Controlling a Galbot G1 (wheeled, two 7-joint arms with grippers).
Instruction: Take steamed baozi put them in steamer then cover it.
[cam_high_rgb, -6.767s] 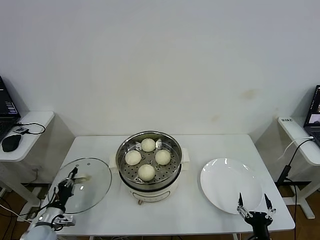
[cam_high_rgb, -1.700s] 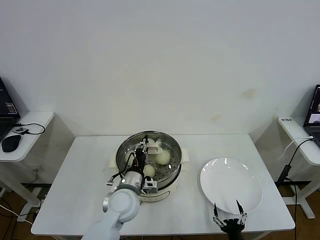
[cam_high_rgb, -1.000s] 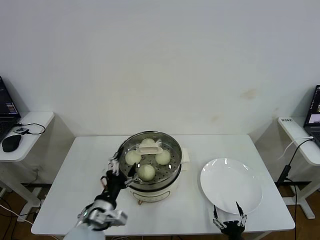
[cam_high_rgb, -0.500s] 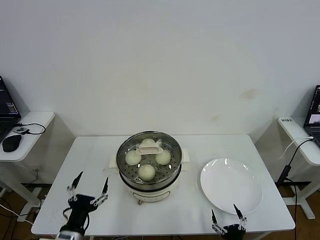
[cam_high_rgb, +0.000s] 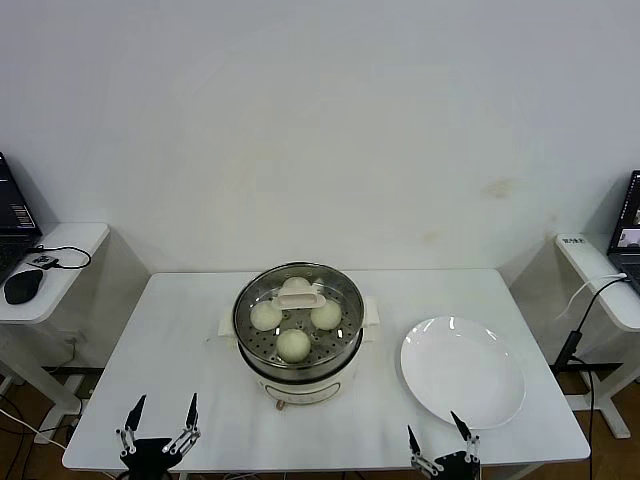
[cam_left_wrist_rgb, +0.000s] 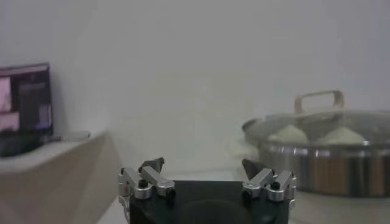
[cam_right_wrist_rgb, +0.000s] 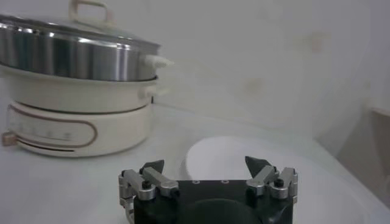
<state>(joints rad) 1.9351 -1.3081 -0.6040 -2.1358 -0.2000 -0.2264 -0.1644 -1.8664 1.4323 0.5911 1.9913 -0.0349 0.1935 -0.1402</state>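
Jaws spread wide, empty, on both left gripper (cam_high_rgb: 158, 437) and right gripper (cam_high_rgb: 440, 457). Left now pulled back to table (cam_high_rgb: 180, 330) front edge, well clear of steamer (cam_high_rgb: 298, 325) on its left side; a sec ago was right at the pot. Right parked at front edge too, near white plate (cam_high_rgb: 462, 372), plate bare. Cover (cam_high_rgb: 298, 307) now seated on steamer rim, handle centred. All four steamed baozi (cam_high_rgb: 292, 343) visible thru glass, on perforated tray. Looks like task done: buns loaded, lid on, arms retreating.
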